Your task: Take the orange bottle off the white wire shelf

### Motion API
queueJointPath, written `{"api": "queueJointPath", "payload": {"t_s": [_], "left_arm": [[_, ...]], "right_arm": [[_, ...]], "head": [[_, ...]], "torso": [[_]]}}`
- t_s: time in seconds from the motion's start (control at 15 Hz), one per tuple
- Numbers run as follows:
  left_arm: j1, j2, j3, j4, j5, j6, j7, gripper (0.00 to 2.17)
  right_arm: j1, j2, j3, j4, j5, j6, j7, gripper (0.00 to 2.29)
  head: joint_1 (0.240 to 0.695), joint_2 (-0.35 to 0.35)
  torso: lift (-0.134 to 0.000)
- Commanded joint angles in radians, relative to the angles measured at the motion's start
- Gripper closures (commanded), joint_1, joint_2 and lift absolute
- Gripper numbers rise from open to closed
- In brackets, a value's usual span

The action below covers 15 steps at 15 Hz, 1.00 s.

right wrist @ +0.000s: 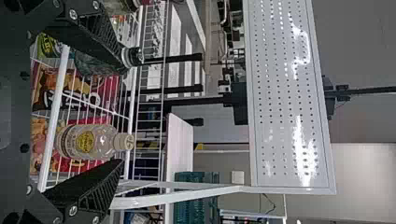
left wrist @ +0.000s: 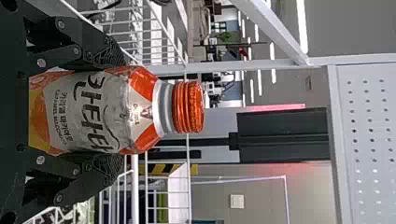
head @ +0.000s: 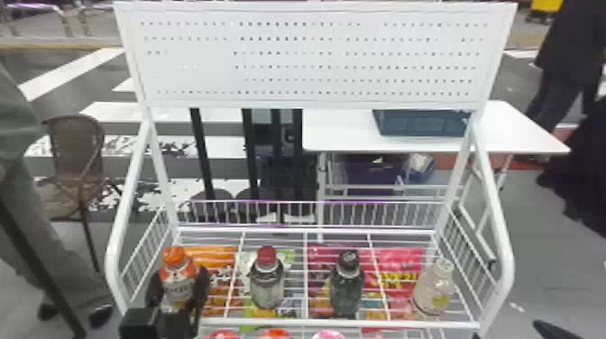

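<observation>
The orange bottle (head: 178, 281) stands upright at the left end of the white wire shelf (head: 338, 323), with my left gripper (head: 180, 290) around it, one finger on each side. In the left wrist view my left gripper (left wrist: 114, 112) is shut on the body of the orange bottle (left wrist: 98, 112), below its orange cap. Its base is hidden, so I cannot tell if it touches the wires. The right gripper (head: 511, 332) is low at the bottom right, in front of the shelf; in its own view the right gripper (right wrist: 120, 105) is open, fingers wide apart.
On the shelf stand a red-capped bottle (head: 267, 279), a black-capped bottle (head: 347, 286) and a cream bottle (head: 433, 288) at the right end. Side rails (head: 500, 243) and a perforated panel (head: 315, 58) frame it. Behind is a white table (head: 342, 135) holding a dark crate (head: 421, 122).
</observation>
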Motion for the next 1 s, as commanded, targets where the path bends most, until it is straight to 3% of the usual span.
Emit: {"api": "queueJointPath", "payload": {"t_s": [0.0, 0.27, 0.53, 0.93], "left_arm": [[0.054, 0.003, 0.003, -0.112, -0.003, 0.027, -0.001, 0.60], [0.195, 0.012, 0.028, -0.394, -0.015, 0.143, -0.001, 0.60], [0.381, 0.018, 0.112, -0.682, -0.009, 0.238, -0.061, 0.60], [0.585, 0.007, 0.172, -0.945, 0.000, 0.339, -0.076, 0.60]], "right_arm": [[-0.002, -0.002, 0.000, 0.001, -0.001, 0.000, 0.000, 0.15], [-0.009, -0.002, 0.006, 0.009, -0.001, 0.000, 0.002, 0.15], [-0.014, -0.001, 0.006, 0.016, 0.001, 0.000, 0.000, 0.15], [-0.026, 0.001, 0.006, 0.039, 0.001, 0.000, -0.002, 0.15]], "head": [[0.499, 0.000], [0.499, 0.000], [0.499, 0.000], [0.499, 0.000]], "torso": [[0.000], [0.000], [0.000], [0.000]]}}
